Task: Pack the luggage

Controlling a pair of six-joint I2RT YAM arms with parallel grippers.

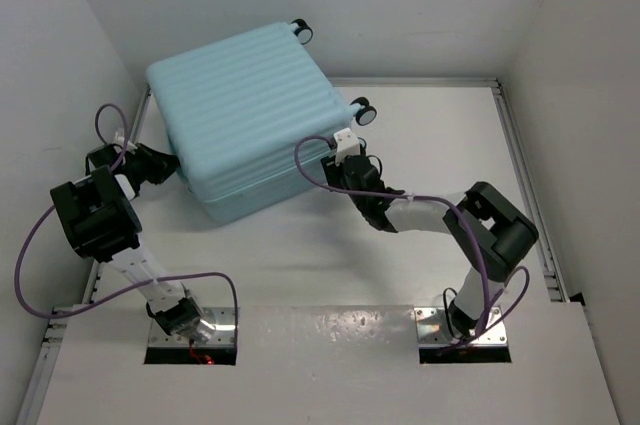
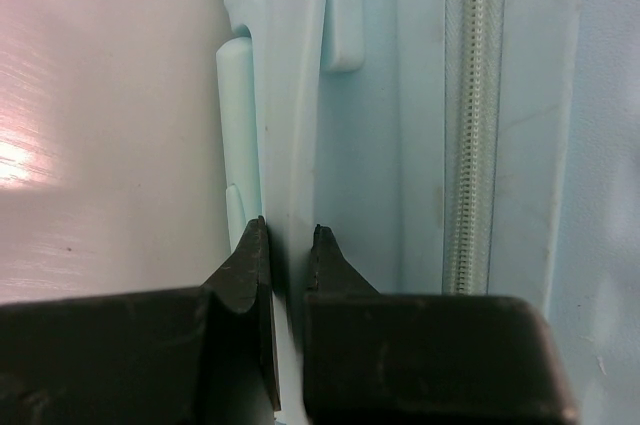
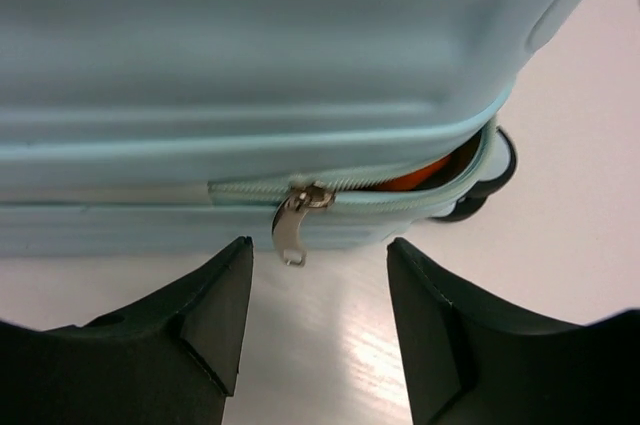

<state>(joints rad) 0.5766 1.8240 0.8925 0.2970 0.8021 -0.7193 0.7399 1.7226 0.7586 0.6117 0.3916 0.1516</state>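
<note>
luggage [image 1: 245,115] — we see it lying flat on the surface [image 1: 440,165], left of centre | left pincer [image 2: 288,245] clenched on a thin rim of its side | right pincer [image 3: 318,275] released, jaws apart, just short of the zip pull [image 3: 293,225] | zip [image 3: 390,195] gapes near a wheel [image 3: 495,160] — orange shows inside

No readable text, label, brand, number or sign shows on the luggage [image 1: 245,115] or anywhere else.
</note>
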